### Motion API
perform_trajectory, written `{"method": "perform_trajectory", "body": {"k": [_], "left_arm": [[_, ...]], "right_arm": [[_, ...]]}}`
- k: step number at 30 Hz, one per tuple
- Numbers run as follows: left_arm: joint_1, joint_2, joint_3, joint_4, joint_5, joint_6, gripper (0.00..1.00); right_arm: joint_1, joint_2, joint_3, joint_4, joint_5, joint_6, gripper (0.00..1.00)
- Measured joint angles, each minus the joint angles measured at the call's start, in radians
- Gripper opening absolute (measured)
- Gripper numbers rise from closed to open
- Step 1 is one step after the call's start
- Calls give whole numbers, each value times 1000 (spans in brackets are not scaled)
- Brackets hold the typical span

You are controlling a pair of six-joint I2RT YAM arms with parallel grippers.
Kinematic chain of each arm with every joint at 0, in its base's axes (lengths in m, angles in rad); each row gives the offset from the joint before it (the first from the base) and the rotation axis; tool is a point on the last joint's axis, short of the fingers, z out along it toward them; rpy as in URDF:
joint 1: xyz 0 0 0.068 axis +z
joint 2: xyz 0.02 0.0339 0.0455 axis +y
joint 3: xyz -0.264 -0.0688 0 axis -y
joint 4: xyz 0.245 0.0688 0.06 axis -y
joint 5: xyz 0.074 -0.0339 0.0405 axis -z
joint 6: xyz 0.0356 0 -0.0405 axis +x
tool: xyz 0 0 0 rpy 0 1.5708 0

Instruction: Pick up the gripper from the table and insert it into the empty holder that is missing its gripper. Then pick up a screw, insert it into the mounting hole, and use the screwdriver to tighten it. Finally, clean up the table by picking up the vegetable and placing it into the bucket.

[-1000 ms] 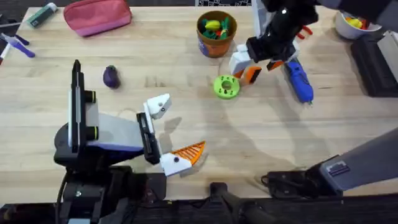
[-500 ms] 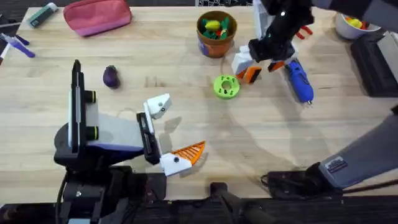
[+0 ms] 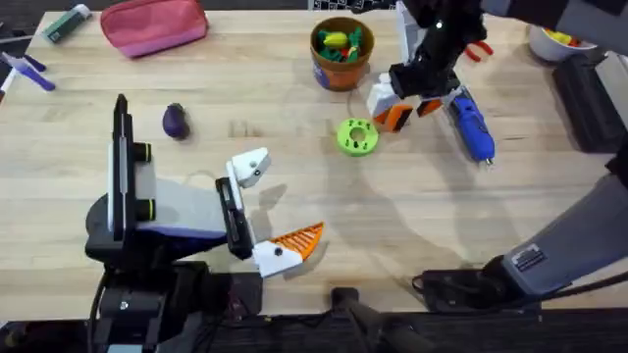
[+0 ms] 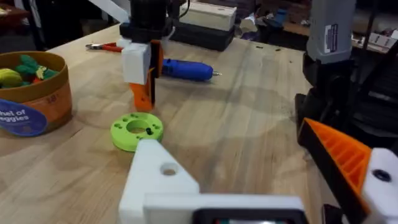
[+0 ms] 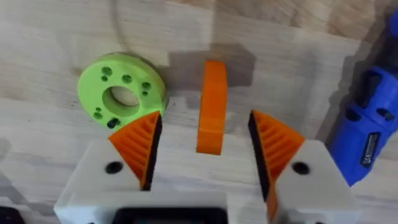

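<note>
The orange gripper piece (image 5: 213, 93) stands on edge on the table between the orange fingers of my right gripper (image 5: 204, 121), which is open and straddles it without pinching. Overhead, that right gripper (image 3: 407, 108) is past the table's middle, over the piece (image 3: 397, 119). My left gripper (image 3: 285, 198) is open near the front, with the bare white holder (image 4: 158, 180) on one side and an orange finger (image 4: 339, 158) on the other. The blue screwdriver (image 3: 469, 123) lies just right of the right gripper. The purple vegetable (image 3: 176, 121) sits at mid left. The bucket (image 3: 340, 49) stands at the back centre. I cannot make out a screw for certain.
A green ring (image 3: 356, 136) with holes lies just left of the orange piece. A pink pouch (image 3: 155, 25) and pens are at the back left. Red pliers (image 3: 478, 49) and a white bowl (image 3: 554, 37) are at the back right, beside a dark box.
My right gripper has closed slightly around the orange piece. The left arm has not moved.
</note>
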Motion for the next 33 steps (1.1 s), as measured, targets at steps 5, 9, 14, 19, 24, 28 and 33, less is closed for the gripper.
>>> {"method": "perform_trajectory", "body": {"k": [5, 9, 14, 19, 24, 28, 33], "left_arm": [[0, 0, 0, 0, 0, 0, 986], [0, 0, 0, 0, 0, 0, 987], [0, 0, 0, 0, 0, 0, 986], [0, 0, 0, 0, 0, 0, 986], [0, 0, 0, 0, 0, 0, 986], [0, 0, 0, 0, 0, 0, 985], [0, 0, 0, 0, 0, 0, 985]], "right_arm": [[-10, 0, 0, -9, 3, 59, 757], [-14, 0, 0, -11, 4, 81, 728], [-14, 0, 1, -8, 4, 89, 667], [-14, 0, 1, 4, 4, 90, 539], [-14, 0, 1, 5, 4, 94, 172], [-14, 0, 2, 7, 4, 100, 13], [-14, 0, 2, 7, 4, 96, 14]]}}
